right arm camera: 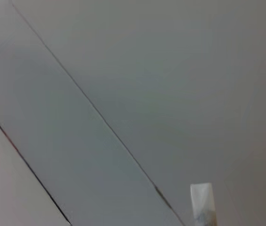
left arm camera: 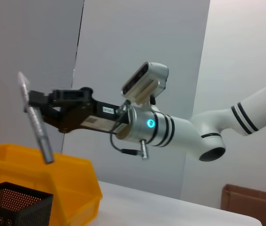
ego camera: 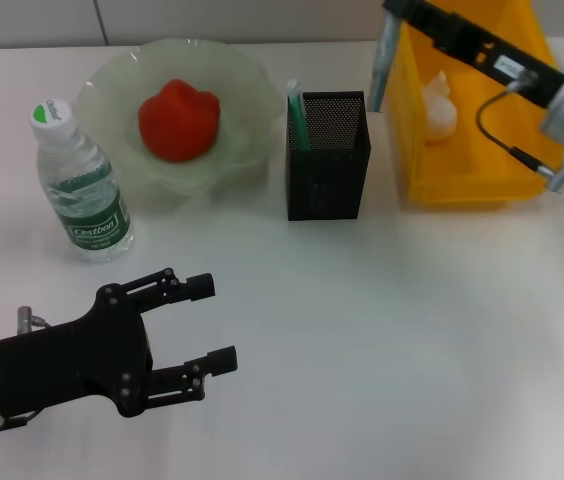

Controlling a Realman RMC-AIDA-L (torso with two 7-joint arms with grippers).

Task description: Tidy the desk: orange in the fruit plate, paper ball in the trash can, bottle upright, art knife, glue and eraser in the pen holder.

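My right gripper [ego camera: 394,18] is shut on a slim grey art knife [ego camera: 381,68], which hangs tilted between the black mesh pen holder [ego camera: 328,190] and the yellow trash can [ego camera: 462,185]. The left wrist view shows that right gripper [left arm camera: 35,102] gripping the art knife [left arm camera: 37,127] above both containers. A paper ball [ego camera: 440,105] lies in the can. The reddish orange [ego camera: 179,120] sits in the green fruit plate [ego camera: 247,90]. The bottle [ego camera: 80,185] stands upright. A green stick [ego camera: 297,115] stands in the holder; I cannot tell whether it is the glue. The eraser is out of view. My left gripper [ego camera: 214,323] hovers open at the front left.
The white desk [ego camera: 412,330] stretches in front of the containers. A grey wall stands behind it, with a cardboard box [left arm camera: 246,202] on the floor beyond the desk's far side.
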